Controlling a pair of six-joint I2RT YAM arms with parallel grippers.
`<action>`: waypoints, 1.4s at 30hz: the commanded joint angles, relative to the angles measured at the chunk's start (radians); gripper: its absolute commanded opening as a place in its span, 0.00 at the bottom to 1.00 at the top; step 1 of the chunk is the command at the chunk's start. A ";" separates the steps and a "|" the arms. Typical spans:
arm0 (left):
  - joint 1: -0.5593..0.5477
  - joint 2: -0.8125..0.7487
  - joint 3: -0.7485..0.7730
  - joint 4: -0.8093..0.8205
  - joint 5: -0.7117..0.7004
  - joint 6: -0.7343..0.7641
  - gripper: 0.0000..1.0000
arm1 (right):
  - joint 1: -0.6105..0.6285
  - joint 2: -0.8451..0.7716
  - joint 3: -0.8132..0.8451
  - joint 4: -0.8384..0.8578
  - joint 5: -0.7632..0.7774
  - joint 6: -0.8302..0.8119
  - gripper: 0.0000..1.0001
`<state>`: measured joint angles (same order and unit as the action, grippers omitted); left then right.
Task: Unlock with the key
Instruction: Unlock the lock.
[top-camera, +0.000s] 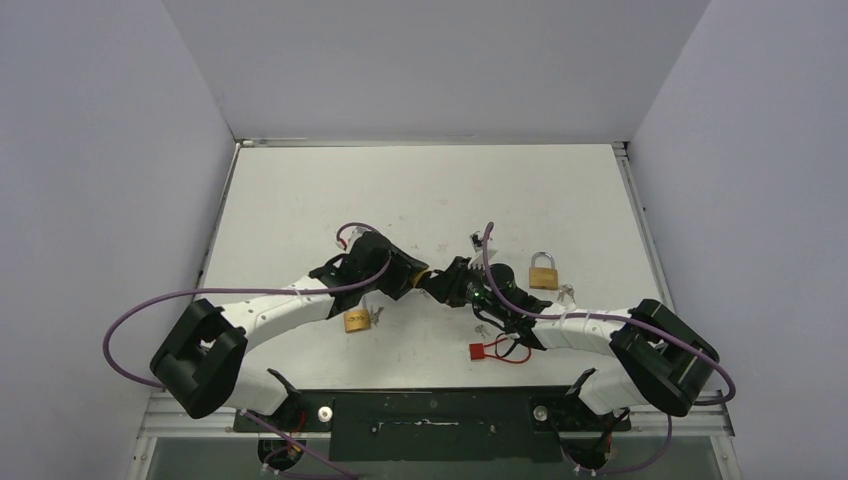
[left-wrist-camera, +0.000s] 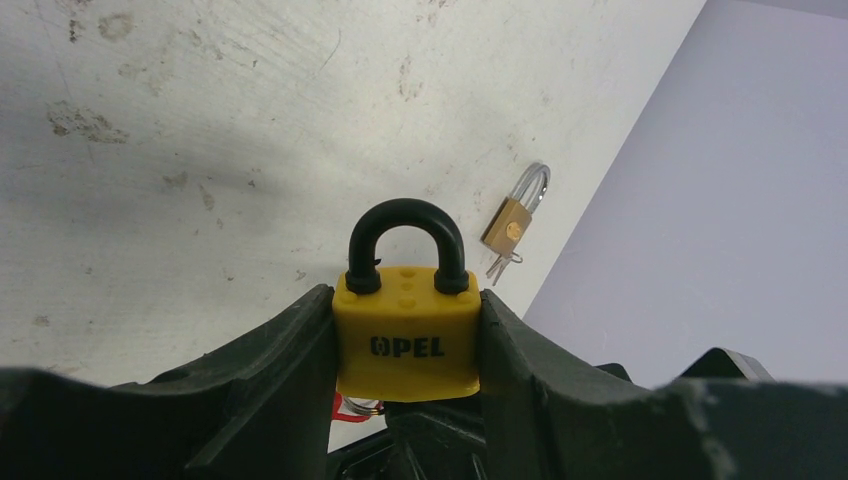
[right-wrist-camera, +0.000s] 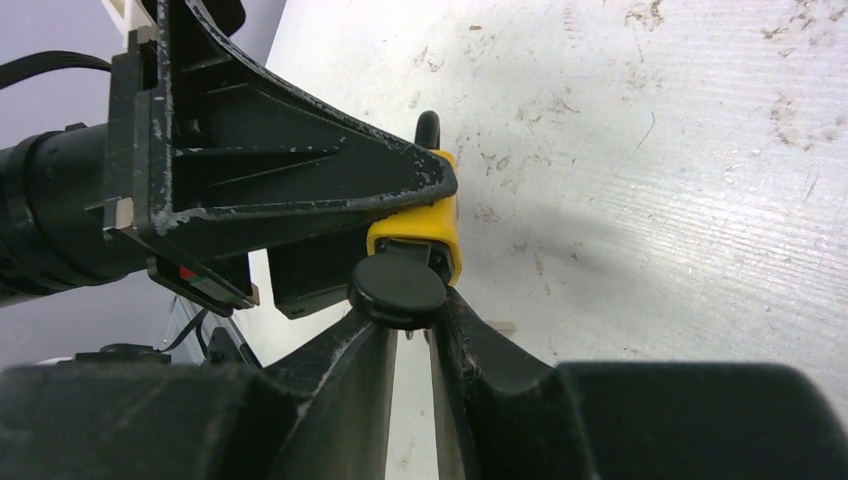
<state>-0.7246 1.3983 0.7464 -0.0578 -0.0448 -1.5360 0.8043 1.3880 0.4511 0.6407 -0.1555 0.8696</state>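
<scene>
Your left fingers (left-wrist-camera: 270, 380) clamp the yellow OPEL padlock (left-wrist-camera: 405, 335) by its sides, above mid-desk (top-camera: 400, 190) | black key head (right-wrist-camera: 397, 290) at its base, at your right fingers (right-wrist-camera: 490, 350) | whether those grip it, you cannot tell

Yellow padlock (left-wrist-camera: 405, 340) on its side, black key (right-wrist-camera: 397, 290) at its base

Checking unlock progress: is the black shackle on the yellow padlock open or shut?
Shut: both legs of the black shackle sit down in the body of the yellow padlock.

"OPEL" on yellow padlock (left-wrist-camera: 405, 335)
</scene>
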 joint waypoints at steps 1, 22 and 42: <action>-0.010 -0.083 0.035 0.086 -0.002 -0.018 0.00 | -0.005 -0.007 0.022 0.042 0.003 0.004 0.20; -0.004 -0.082 0.041 0.085 -0.018 -0.005 0.00 | -0.005 -0.024 0.024 0.054 -0.001 0.013 0.00; -0.017 -0.132 -0.004 0.407 0.163 0.089 0.00 | -0.158 0.052 0.094 0.344 -0.267 0.472 0.00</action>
<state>-0.6926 1.3354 0.6922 0.1108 -0.1001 -1.5494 0.6899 1.4693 0.5499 0.6922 -0.3405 1.0595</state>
